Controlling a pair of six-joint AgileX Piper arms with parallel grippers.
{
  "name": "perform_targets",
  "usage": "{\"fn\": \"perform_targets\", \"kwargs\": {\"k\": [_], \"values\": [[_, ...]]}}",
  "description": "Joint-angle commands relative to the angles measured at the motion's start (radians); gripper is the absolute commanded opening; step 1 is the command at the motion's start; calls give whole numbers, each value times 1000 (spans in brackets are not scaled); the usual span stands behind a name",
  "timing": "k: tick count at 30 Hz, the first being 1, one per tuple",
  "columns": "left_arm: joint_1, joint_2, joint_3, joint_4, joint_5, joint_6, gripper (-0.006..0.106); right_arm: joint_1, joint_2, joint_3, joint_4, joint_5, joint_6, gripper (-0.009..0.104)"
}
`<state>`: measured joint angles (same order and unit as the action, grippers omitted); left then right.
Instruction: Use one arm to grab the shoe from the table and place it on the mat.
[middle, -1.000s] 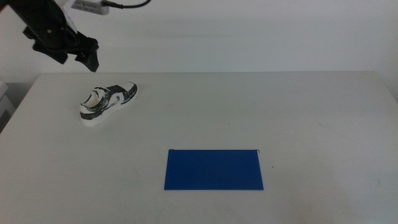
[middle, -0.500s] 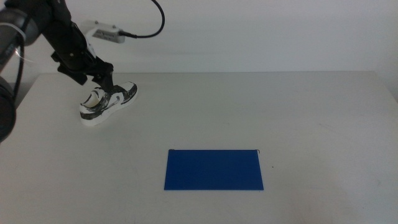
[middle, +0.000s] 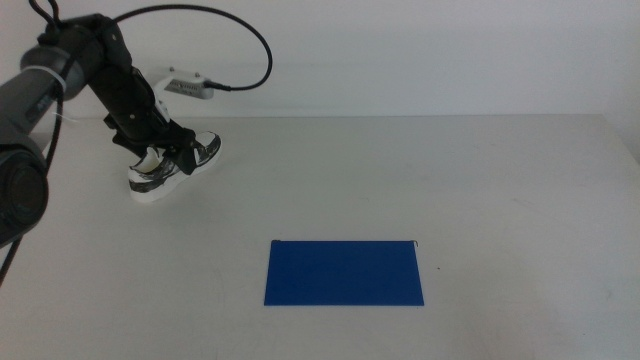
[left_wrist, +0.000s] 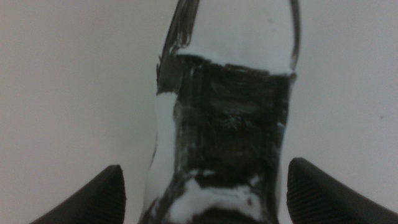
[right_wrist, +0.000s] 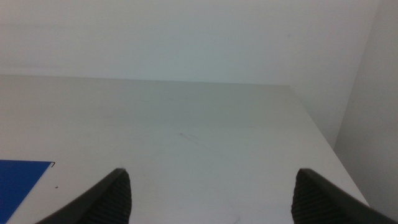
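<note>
The shoe (middle: 150, 179), white with black and grey mottled panels, lies at the table's far left with its toe toward the back right. My left gripper (middle: 172, 148) has come down over its middle. In the left wrist view the shoe (left_wrist: 227, 118) fills the gap of the open left gripper (left_wrist: 205, 167), one jaw on each side, apart from the shoe's sides. The deep-blue mat (middle: 344, 272) lies flat near the front centre, well to the right of the shoe. My right gripper (right_wrist: 211, 171) waits outside the middle view, open and empty, with a corner of the mat (right_wrist: 18, 177) in sight.
The off-white table (middle: 470, 180) is bare between shoe and mat and out to its right edge. A white camera module (middle: 188, 86) and a black cable (middle: 250, 40) trail behind the left arm. A pale wall stands behind the table.
The left arm has dropped from above and left of the shoe down onto it, its jaws now straddling the shoe. Shoe and mat have not moved.
</note>
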<state>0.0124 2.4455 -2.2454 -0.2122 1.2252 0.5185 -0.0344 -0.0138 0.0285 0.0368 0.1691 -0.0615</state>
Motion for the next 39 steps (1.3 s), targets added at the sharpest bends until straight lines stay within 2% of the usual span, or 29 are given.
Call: {"fn": "perform_targets", "kwargs": {"k": [1, 4, 6, 9, 14, 18, 26, 39], "values": [[0, -56, -31, -32, -14, 5, 85, -5, -21, -10, -8, -79, -13, 66], [0, -49, -31, -32, -19, 6, 83, -5, -21, -10, -8, -79, -13, 66], [0, -47, -31, -32, -23, 6, 77, -5, -21, -10, -8, -79, -13, 66], [0, -45, -31, -29, -24, 6, 60, -5, -21, -10, -8, -79, -13, 66], [0, -56, -31, -11, -2, 2, 24, -5, -21, -10, -8, -79, -13, 66], [0, -96, -31, -34, 42, 21, 25, -5, -21, -10, -8, -79, -13, 66], [-4, -213, 21, -24, 93, -6, 22, -5, -21, -10, -8, -79, -13, 66], [-82, -572, 431, 16, 69, -6, 19, -5, -21, -10, -8, -79, -13, 66]]}}
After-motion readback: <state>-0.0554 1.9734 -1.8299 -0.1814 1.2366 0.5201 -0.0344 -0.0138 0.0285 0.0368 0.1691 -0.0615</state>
